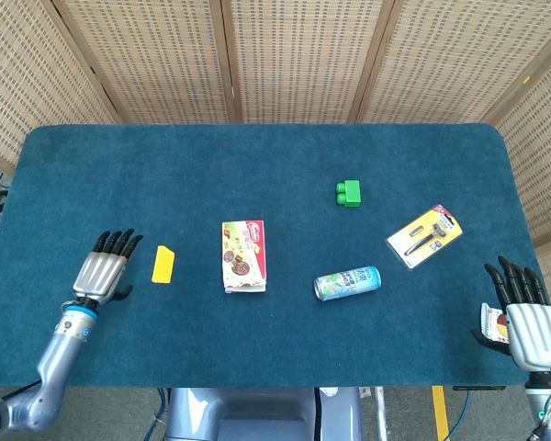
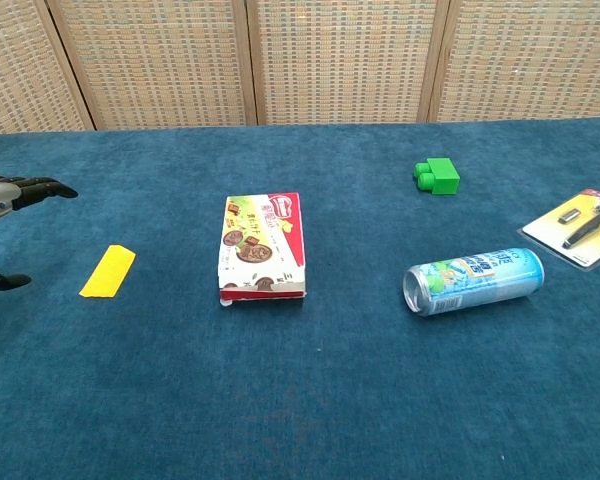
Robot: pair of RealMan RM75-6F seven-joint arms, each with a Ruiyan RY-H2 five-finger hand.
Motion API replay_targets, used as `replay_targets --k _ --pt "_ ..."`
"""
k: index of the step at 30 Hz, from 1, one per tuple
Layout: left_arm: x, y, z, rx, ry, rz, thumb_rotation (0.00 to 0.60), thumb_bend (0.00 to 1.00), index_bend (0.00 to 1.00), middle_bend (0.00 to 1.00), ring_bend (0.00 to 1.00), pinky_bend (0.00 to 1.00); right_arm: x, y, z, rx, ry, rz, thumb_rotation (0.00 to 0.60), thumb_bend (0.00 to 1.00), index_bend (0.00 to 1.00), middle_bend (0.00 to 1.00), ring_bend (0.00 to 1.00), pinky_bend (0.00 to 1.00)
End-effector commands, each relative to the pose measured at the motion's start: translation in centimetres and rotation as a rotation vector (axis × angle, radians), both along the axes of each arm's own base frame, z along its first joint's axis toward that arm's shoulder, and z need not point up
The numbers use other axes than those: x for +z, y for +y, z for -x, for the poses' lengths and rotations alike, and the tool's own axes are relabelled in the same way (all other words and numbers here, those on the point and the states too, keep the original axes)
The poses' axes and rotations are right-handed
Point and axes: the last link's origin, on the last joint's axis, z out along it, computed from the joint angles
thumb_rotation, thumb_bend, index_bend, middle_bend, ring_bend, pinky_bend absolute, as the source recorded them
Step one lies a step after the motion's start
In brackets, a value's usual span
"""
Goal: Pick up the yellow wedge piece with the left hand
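Left hand [image 1: 104, 269] hovers empty, fingers spread, just left of the wedge [image 1: 163, 264], which lies flat on the table [image 1: 257, 165] at left-centre; reach nearly done, grasp and lift remain

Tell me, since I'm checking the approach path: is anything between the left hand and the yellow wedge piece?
Nothing visible is. The left hand hangs open just left of the yellow wedge piece, only bare blue table between them. The snack box lies on the wedge's far side.
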Motion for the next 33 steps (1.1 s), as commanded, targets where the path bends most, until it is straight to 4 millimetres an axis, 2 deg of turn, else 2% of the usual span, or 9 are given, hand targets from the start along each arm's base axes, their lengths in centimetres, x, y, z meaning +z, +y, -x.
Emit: replay_targets --k 1,15,24,33 --pt "-0.9 0.5 -0.3 -0.001 0.012 0.009 0.6 0.3 0.0 0.0 0.0 0.0 0.1 0.0 0.0 0.0 -0.004 0.004 0.6 0.1 0.0 0.0 0.0 0.0" --pt "-3.8 1.6 -2.2 -0.032 0.068 0.005 0.6 0.3 0.0 0.0 0.0 0.0 0.1 0.1 0.1 -0.001 -0.034 -0.007 0.6 0.1 0.0 0.0 0.0 0.0" --pt "-5.1 1.4 -2.1 -0.027 0.092 0.015 0.6 0.3 0.0 0.0 0.0 0.0 0.2 0.0 0.2 -0.007 -0.044 -0.005 0.6 0.1 0.0 0.0 0.0 0.0" --pt "-5.6 1.6 -2.2 -0.026 0.086 0.005 0.6 0.24 0.0 0.0 0.0 0.0 0.3 0.1 0.2 -0.004 -0.05 -0.003 0.6 0.1 0.0 0.0 0.0 0.0"
